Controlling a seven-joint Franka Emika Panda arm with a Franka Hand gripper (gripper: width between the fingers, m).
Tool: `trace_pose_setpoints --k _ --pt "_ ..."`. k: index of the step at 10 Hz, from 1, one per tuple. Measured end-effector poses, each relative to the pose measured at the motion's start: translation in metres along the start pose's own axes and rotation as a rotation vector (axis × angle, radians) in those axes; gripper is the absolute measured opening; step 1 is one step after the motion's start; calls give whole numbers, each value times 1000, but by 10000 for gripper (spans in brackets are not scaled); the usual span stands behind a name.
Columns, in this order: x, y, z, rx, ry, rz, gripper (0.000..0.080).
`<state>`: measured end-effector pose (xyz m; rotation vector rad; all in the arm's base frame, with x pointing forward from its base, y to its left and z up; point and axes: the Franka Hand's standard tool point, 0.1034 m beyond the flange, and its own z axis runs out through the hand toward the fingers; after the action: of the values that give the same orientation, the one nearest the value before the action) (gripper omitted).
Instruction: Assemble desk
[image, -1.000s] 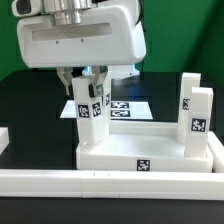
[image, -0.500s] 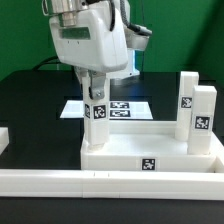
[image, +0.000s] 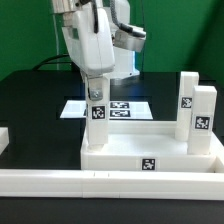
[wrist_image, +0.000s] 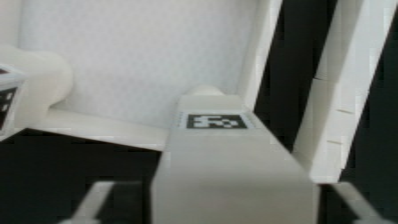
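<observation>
Tabletop: You see the desk's tabletop (image: 150, 155) lying upside down on the black table (image: 30, 105), close behind the front border rail (image: 110, 183). It is white plastic, rectangular, with a low raised rim all round; a black-and-white square tag sits on the rim wall that faces the exterior camera.

Legs on the exterior view's right: You see two short square leg blocks (image: 196, 113) standing upright in the tabletop at its corners on that side, one behind the other, each with a tag on its face.

Leg under the arm: A third leg (image: 97, 122) stands upright at the tabletop's corner on the exterior view's left, tag facing the camera. In the wrist view you look down along this leg (wrist_image: 228, 160); a tag shows on its side face.

Contents of the tabletop: Inside the rim you find these three legs and a fourth, hidden behind the third in the exterior view; the floor between them is bare white.

Gripper: The gripper (image: 95, 93) hangs directly over the third leg, its fingers down at the leg's top end. You cannot tell from either view whether the jaws press the leg or stand off it.

Marker board: The marker board (image: 118, 108) lies flat on the table behind the tabletop, partly hidden by the third leg and the gripper.

Border rail: It runs across the front of the scene, just beside the tabletop's near rim.
</observation>
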<state>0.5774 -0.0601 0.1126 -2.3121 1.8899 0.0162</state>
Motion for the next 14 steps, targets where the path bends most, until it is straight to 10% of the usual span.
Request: trace_pose_setpoints --k 1,3,14 --pt "0 0 0 0 0 -3 556" --pt "-3 -1 1 -3 2 -120 629" --pt "-6 -5 0 -62 36 -1068 649"
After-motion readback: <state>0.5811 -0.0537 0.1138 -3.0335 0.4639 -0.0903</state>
